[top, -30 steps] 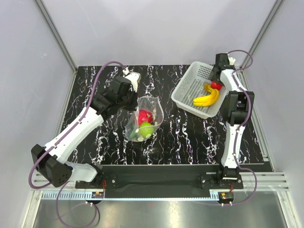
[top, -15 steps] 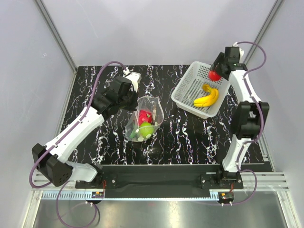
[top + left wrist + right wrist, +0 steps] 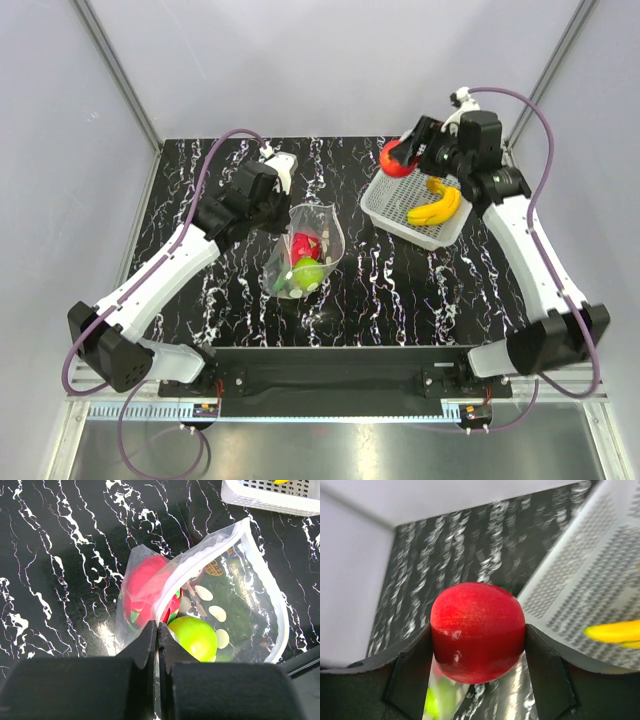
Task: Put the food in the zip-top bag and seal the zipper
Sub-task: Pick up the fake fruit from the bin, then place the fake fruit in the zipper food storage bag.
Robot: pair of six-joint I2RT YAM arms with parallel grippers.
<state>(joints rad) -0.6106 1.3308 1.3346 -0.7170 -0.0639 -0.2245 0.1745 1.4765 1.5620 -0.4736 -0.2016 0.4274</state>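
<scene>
The dotted zip-top bag (image 3: 303,250) lies mid-table with its mouth held up; a green round fruit (image 3: 196,637) and a red green-topped one (image 3: 145,587) sit inside. My left gripper (image 3: 158,626) is shut on the bag's mouth edge, where the zipper (image 3: 200,560) runs as a pale strip. My right gripper (image 3: 478,632) is shut on the red round fruit (image 3: 394,158), held in the air over the left end of the basket. The yellow banana bunch (image 3: 436,206) lies in the basket.
The white perforated basket (image 3: 388,203) stands at the back right of the black marbled table. Grey walls close in the back and both sides. The arm bases sit on the rail at the near edge.
My right arm has lifted the red round fruit out of the basket and swung it left, toward the bag. The left arm and the bag have stayed put.
</scene>
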